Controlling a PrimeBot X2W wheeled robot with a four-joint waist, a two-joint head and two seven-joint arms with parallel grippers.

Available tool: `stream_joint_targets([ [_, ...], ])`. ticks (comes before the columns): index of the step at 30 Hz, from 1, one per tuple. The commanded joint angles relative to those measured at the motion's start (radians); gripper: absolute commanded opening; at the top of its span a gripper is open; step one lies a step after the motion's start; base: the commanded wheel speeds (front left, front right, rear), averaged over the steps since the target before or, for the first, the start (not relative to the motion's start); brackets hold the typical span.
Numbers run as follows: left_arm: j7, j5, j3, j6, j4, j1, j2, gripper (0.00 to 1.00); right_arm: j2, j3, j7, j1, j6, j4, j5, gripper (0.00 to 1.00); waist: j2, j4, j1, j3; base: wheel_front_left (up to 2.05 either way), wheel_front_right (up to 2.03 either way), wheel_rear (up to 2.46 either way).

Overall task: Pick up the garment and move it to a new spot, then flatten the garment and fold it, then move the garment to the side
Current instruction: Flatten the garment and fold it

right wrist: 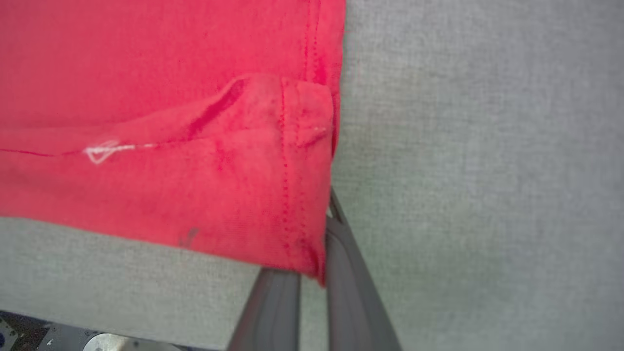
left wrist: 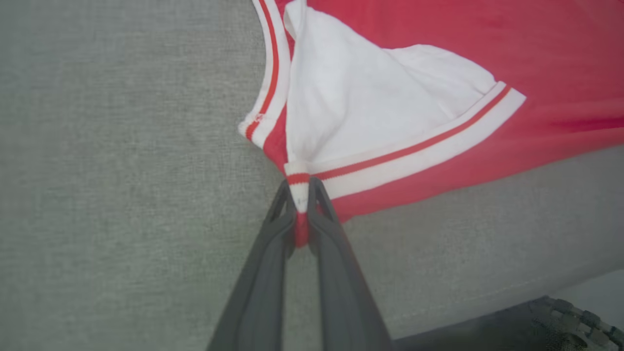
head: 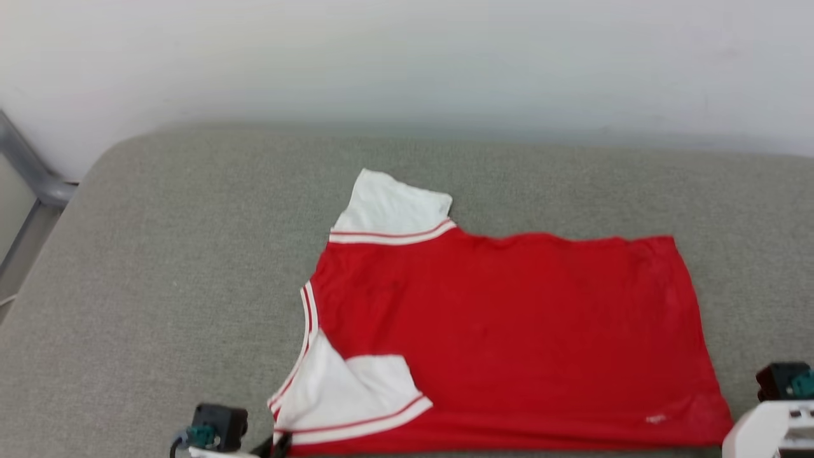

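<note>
The garment [head: 509, 331] lies spread on a grey cushion [head: 178, 267], plain red side up, collar to the left and hem to the right. Its far white sleeve [head: 391, 207] lies flat, while the near white sleeve [head: 356, 394] is folded in over the red body. My left gripper [left wrist: 302, 187] is shut on the striped trim at the near shoulder corner [left wrist: 298, 178], at the cushion's front edge. My right gripper [right wrist: 317, 209] is shut on the near hem corner [right wrist: 292, 204]. The fabric hides one of its fingers, and the other finger [right wrist: 343, 253] shows beside it.
A white wall [head: 407, 57] rises behind the cushion. A grey metal bar [head: 32, 168] stands at the far left. Bare cushion stretches to the left of the garment and behind it. The cushion's front edge [left wrist: 487, 292] runs just below both grippers.
</note>
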State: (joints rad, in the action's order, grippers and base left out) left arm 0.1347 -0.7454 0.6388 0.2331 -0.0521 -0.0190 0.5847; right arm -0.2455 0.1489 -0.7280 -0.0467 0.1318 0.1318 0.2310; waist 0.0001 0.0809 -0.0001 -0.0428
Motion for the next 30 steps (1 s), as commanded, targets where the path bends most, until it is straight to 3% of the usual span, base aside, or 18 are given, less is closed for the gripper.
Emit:
stream_joint_targets([
  [1, 0.002, -0.004, -0.003, 0.006, 0.001, 0.013, 0.008, 0.0, -0.01, 0.008, -0.004, -0.016, -0.002, -0.004, 0.004, 0.0, -0.0001, -0.006, 0.0001, 0.013, 0.0, 0.0, 0.0],
  [10, 0.021, -0.017, 0.023, 0.015, 0.019, 0.082, 0.021, 0.0, 0.012, 0.041, -0.126, -0.161, -0.002, -0.153, 0.018, 0.0, -0.0001, -0.01, 0.0001, 0.017, 0.0, 0.0, 0.0],
  [20, 0.02, -0.019, 0.045, -0.013, -0.063, 0.039, -0.014, 0.0, 0.027, 0.019, -0.101, -0.128, -0.002, -0.107, 0.004, 0.0, -0.0001, -0.01, 0.0001, 0.002, 0.0, 0.0, 0.0],
  [21, 0.02, -0.017, 0.046, -0.012, -0.07, 0.036, -0.015, 0.2, 0.026, 0.016, -0.098, -0.124, -0.002, -0.101, 0.005, 0.0, -0.0001, -0.01, 0.0001, 0.004, 0.0, 0.0, 0.0],
  [22, 0.019, -0.014, 0.047, -0.012, -0.075, 0.034, -0.016, 0.62, 0.025, 0.016, -0.089, -0.119, -0.002, -0.098, 0.005, 0.24, -0.0001, -0.009, 0.0001, 0.008, 0.0, 0.0, 0.0],
  [23, 0.016, -0.012, 0.047, -0.01, -0.08, 0.032, -0.017, 1.0, 0.024, 0.013, -0.081, -0.113, -0.002, -0.096, 0.01, 1.0, -0.0001, -0.009, 0.0001, 0.011, 0.0, 0.0, 0.0],
  [30, -0.08, 0.02, 0.005, 0.013, -0.045, -0.002, -0.018, 1.0, 0.016, 0.025, 0.013, -0.078, -0.002, -0.157, 0.051, 1.0, -0.0001, -0.015, 0.0001, 0.04, 0.0, 0.0, 0.0],
])
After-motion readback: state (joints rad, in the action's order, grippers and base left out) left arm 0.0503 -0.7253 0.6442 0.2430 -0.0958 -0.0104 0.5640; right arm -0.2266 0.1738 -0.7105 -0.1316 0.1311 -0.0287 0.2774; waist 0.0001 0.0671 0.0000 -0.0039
